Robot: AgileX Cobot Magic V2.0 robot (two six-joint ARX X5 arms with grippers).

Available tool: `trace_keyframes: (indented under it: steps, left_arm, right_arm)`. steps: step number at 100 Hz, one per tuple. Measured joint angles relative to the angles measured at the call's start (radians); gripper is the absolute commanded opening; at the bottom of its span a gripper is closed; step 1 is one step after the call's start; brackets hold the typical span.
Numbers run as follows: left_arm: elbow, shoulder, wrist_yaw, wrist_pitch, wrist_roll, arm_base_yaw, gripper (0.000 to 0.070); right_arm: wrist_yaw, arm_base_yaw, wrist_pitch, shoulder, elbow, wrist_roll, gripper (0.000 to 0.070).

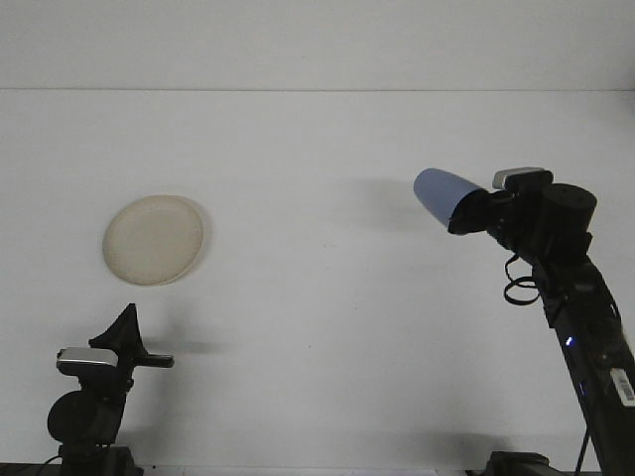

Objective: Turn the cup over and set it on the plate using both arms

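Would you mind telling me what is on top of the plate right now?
Nothing is on the plate; its whole face shows bare. The blue cup is far off, held sideways in the air by the right gripper.
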Motion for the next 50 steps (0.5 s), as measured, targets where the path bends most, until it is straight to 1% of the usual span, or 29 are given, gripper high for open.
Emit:
trace_keyframes:
  steps: [4, 12, 29, 33, 39, 50]
  left_arm:
    - [0.000, 0.000, 0.000, 0.000, 0.000, 0.000, 0.0015]
    - [0.000, 0.000, 0.000, 0.000, 0.000, 0.000, 0.0015]
    - [0.000, 0.000, 0.000, 0.000, 0.000, 0.000, 0.0015]
    - [0.000, 0.000, 0.000, 0.000, 0.000, 0.000, 0.0015]
    - [0.000, 0.000, 0.000, 0.000, 0.000, 0.000, 0.0015]
    - [0.000, 0.000, 0.000, 0.000, 0.000, 0.000, 0.0015]
  right_arm:
    - [-0.022, 0.029, -0.047, -0.019, 0.000, -0.001, 0.0000]
    - [-0.041, 0.098, -0.141, -0.039, 0.002, -0.007, 0.0000]
    - [-0.038, 0.290, -0.362, -0.014, 0.033, -0.054, 0.0000]
    - [-0.025, 0.338, -0.406, 0.002, 0.050, -0.066, 0.0000]
    - [0.015, 0.410, -0.476, 0.031, 0.085, -0.088, 0.0000]
    - [0.132, 0.540, -0.616, 0.105, 0.172, -0.132, 0.0000]
